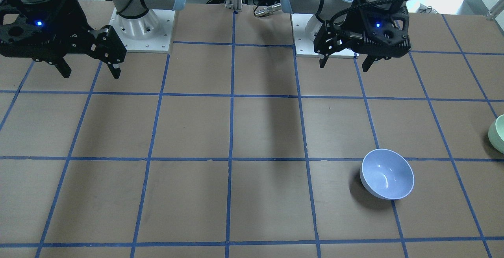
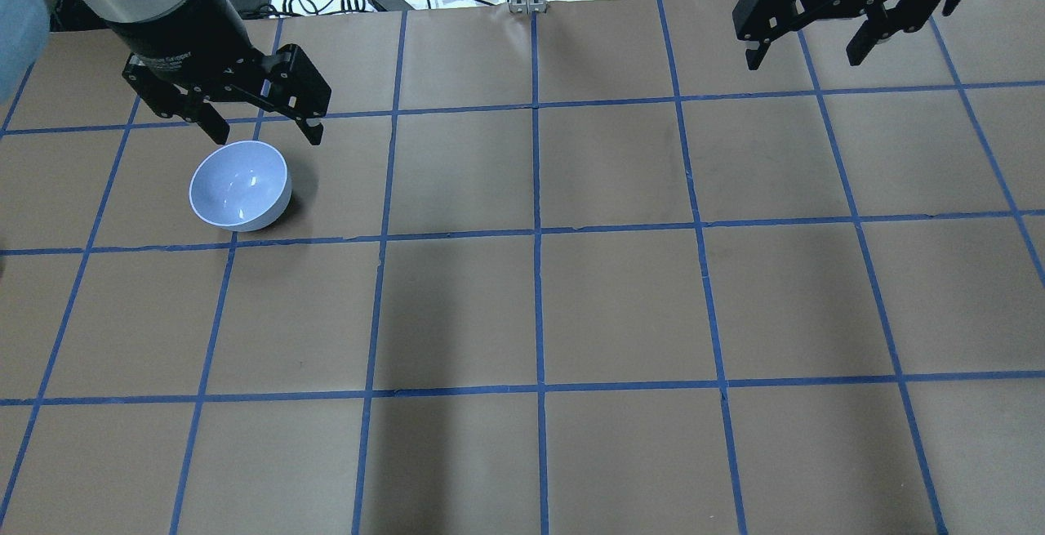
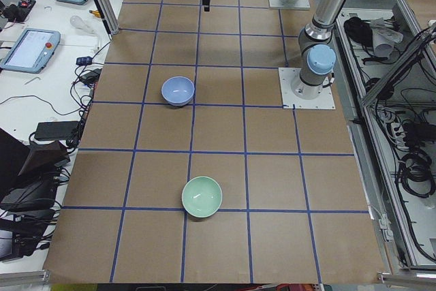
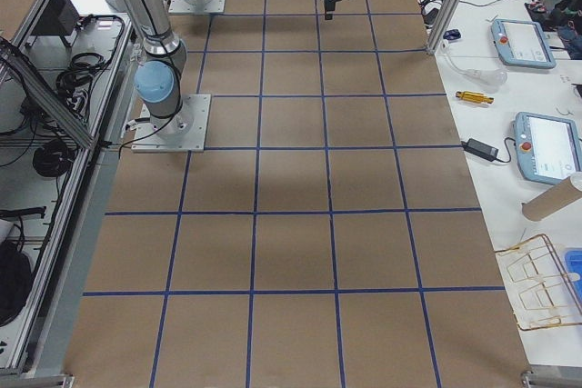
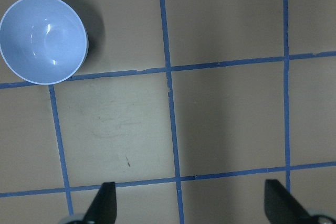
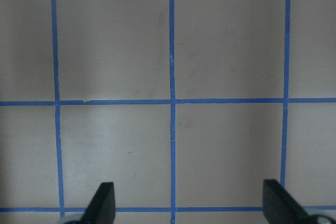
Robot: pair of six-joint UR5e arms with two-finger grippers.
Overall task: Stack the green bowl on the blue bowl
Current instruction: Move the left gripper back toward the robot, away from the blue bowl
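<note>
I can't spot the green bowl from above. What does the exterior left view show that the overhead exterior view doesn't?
Only exterior left: the green bowl, upright and empty. Only overhead: the right end effector, plainly open, holding nothing. Both: the blue bowl, upright and empty, and the left end effector.

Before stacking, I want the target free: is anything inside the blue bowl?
The blue bowl is empty: only its glossy inside with reflections shows. What lies under its base is covered.
</note>
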